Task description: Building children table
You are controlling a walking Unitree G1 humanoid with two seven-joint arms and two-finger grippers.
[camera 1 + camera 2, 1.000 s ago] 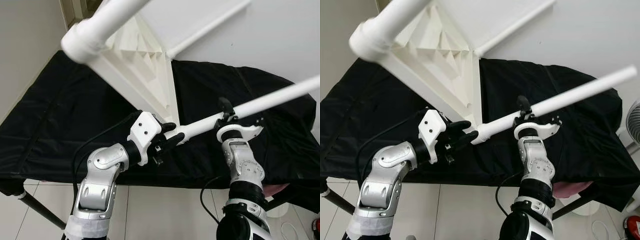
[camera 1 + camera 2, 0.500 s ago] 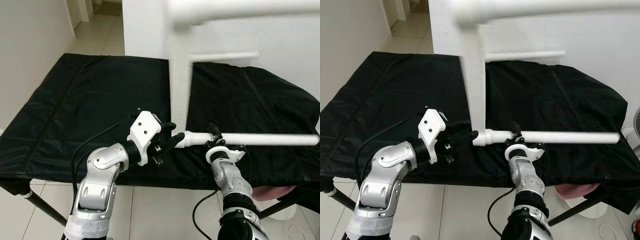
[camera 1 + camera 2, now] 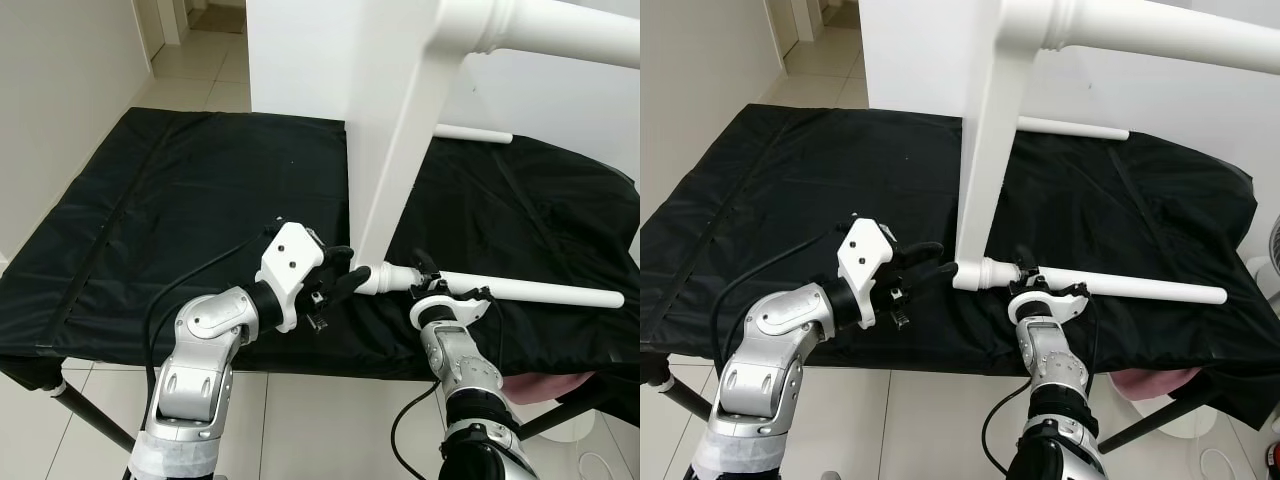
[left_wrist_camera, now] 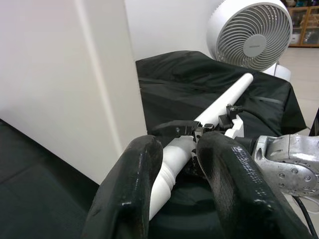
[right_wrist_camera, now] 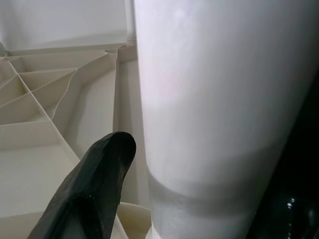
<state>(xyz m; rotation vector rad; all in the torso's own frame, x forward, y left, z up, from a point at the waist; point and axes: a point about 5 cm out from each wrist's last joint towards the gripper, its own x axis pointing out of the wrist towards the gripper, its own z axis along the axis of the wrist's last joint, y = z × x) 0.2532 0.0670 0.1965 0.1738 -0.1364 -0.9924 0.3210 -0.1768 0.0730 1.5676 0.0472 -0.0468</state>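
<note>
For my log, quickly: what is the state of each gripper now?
Left gripper: open, holding nothing.
Right gripper: closed on the table leg.

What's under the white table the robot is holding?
Under the white table lies a black cloth spread over a work surface; a table leg stretches out above it. The right gripper holds that leg. The cloth hides the surface beneath.

1. The table (image 3: pixel 330 90) looks like smooth white plastic, a little shiny.
2. Its leg (image 3: pixel 520 290) is the same smooth white plastic.
3. The cover (image 3: pixel 180 210) is black cloth, soft and wrinkly, with a dull shine.
4. The arms (image 3: pixel 205 345) are shiny silver metal.
5. The fingers (image 4: pixel 229 174) are glossy black.
6. The floor (image 3: pixel 90 440) has smooth pale tiles.
</note>
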